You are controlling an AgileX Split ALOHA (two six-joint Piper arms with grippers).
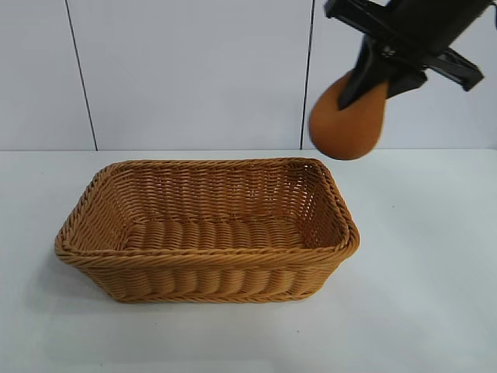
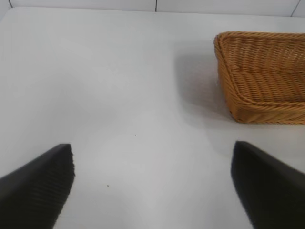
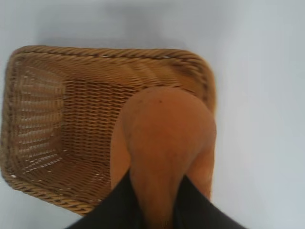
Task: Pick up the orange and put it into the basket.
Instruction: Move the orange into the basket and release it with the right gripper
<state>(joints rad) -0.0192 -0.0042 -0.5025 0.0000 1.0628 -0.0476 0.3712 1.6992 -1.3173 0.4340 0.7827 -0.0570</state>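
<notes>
In the exterior view, the right end effector [image 1: 371,78], black and angled downward, comes in from the top right corner and is clamped on the knob end of a dull orange-brown, matte-skinned orange [image 1: 348,124]. The fruit hangs in the air, clear of the tabletop, above and just beyond the right end of the basket. The large rectangular tan-orange woven wicker basket [image 1: 206,260], with flared sides and a braided rim, sits on the white tabletop [image 1: 427,295] toward its middle, its long side facing the camera. Nothing lies inside it. Behind the tabletop stands a white panelled wall [image 1: 194,70].

In the left wrist view, the left end effector [image 2: 152,186] has its two black ribbed fingers [image 2: 38,188] spread wide apart with nothing between them, over bare white tabletop [image 2: 119,95]. One end of the wicker basket [image 2: 262,95] shows further off, well apart from the fingers.

In the right wrist view, the right end effector [image 3: 157,210] pinches the narrow end of the orange [image 3: 164,138] between its dark fingers [image 3: 119,205]. The fruit fills the middle of the view, and beneath it lies the open basket [image 3: 57,119], with the fruit poised over one end of it near the rim.
</notes>
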